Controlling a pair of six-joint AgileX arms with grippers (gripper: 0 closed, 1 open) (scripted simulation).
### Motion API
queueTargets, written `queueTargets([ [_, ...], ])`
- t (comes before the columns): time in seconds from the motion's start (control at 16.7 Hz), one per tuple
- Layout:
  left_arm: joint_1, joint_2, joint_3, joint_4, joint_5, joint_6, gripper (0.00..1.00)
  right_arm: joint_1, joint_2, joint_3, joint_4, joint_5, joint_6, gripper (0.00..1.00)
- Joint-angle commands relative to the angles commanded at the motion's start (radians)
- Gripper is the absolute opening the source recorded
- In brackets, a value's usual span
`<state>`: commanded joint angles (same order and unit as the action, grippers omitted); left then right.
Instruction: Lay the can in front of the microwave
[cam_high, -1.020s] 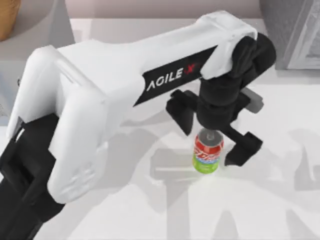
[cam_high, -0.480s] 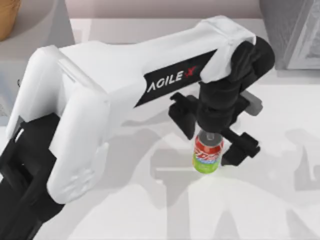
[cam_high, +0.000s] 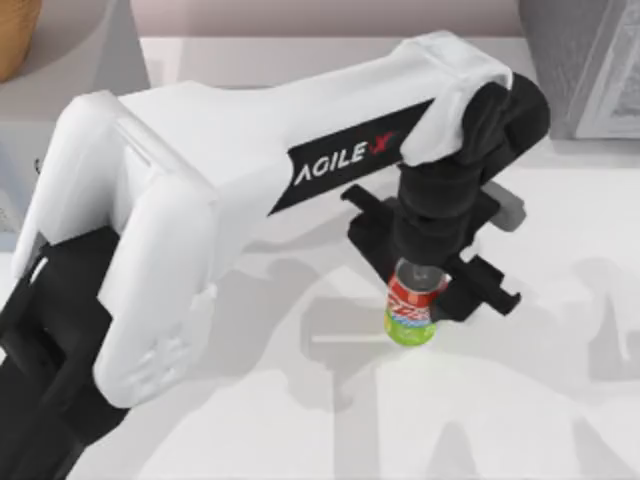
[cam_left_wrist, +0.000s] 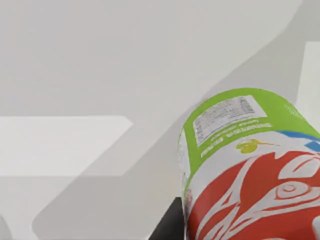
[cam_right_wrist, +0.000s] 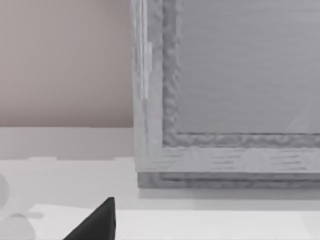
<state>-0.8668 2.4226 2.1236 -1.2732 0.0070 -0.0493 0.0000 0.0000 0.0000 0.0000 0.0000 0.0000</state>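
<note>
Can (cam_high: 413, 312) stands upright on the white desk (cam_high: 520, 400) in the top view, right of centre, left tool (cam_high: 430, 278) clenched around its red upper band; microwave (cam_high: 590, 60) sits far right. Left wrist view: can (cam_left_wrist: 250, 170) close up. Right wrist view: microwave (cam_right_wrist: 225, 90) front, near.

A rendered kitchen-like tabletop: a plain white table (cam_high: 560, 400) with a grey microwave (cam_high: 585, 65) at its far right corner.

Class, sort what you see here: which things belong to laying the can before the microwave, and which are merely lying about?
Belongs to the job:
can
left gripper, closing round the can
microwave, top view's upper right

Lying about:
brown object, top view's upper left corner
</note>
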Motion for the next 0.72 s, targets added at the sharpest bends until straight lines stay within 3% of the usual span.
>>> queueTargets([
  [0.12, 0.0, 0.0, 0.0, 0.0, 0.0, 0.0, 0.0, 0.0, 0.0, 0.0, 0.0, 0.0, 0.0, 1.0],
  [0.72, 0.0, 0.004, 0.018, -0.018, 0.0, 0.001, 0.0, 0.0, 0.0, 0.0, 0.0, 0.0, 0.0, 1.0],
])
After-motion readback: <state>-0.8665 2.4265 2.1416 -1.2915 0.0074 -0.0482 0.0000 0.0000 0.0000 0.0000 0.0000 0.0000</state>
